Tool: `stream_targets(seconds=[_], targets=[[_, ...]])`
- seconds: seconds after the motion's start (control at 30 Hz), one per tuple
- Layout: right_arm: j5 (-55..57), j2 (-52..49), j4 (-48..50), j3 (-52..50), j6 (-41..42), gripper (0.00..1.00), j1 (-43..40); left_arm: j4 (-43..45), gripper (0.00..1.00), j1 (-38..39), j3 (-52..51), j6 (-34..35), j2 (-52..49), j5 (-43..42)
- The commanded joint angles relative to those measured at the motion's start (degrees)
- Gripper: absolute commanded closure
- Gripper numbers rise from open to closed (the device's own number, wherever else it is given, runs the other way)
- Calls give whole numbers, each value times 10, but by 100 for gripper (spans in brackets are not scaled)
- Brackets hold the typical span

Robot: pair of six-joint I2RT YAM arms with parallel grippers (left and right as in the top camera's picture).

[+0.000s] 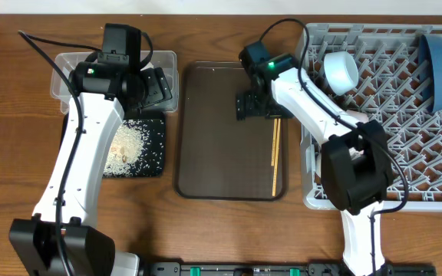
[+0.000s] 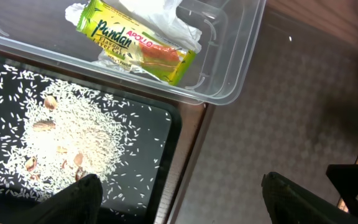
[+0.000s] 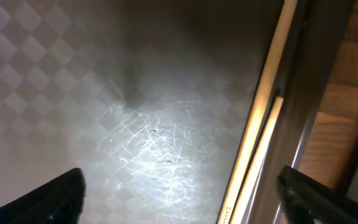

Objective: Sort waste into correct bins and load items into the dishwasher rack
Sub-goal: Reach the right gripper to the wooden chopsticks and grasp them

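Note:
My left gripper (image 1: 158,88) is open and empty at the clear tub's (image 1: 163,60) right end. In the left wrist view my left gripper (image 2: 185,205) spans the black tray's (image 2: 166,124) right edge. The tub (image 2: 241,68) holds the yellow-green wrapper (image 2: 135,46) and the white napkin (image 2: 163,18). Rice grains (image 2: 61,134) lie on the black tray (image 1: 153,157). My right gripper (image 1: 255,106) is open and empty, low over the brown tray. Two chopsticks (image 1: 276,157) lie along that tray's right side, between my right fingers (image 3: 185,199) in the right wrist view (image 3: 260,137).
The brown serving tray (image 1: 184,153) sits mid-table. The grey dishwasher rack (image 1: 405,153) stands at the right with a pale bowl (image 1: 341,71) and the dark blue dish (image 1: 438,69) in it. The rack's left wall is close to the chopsticks.

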State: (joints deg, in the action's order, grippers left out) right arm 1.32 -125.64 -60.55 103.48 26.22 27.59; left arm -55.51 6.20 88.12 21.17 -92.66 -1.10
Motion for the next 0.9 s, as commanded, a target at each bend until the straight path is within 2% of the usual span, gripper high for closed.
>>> stream_targets(seconds=[0.0,0.1,0.13,0.23,0.43,0.87], targets=[[18,4,5,7,-1,18,-2,-2,15,-2,9,-1,7,5],[19,4,35,-7,1,32,2,-2,15,-2,9,-1,7,5],[19,4,44,-14,5,41,2,-2,15,-2,9,-1,7,5],[40,4,57,-39,35,48,2,-2,15,-2,9,-1,7,5],[62,4,89,-84,56,49,3,-2,15,-2,9,-1,7,5],[90,4,100,-88,54,49,3,-2,15,-2,9,-1,7,5]])
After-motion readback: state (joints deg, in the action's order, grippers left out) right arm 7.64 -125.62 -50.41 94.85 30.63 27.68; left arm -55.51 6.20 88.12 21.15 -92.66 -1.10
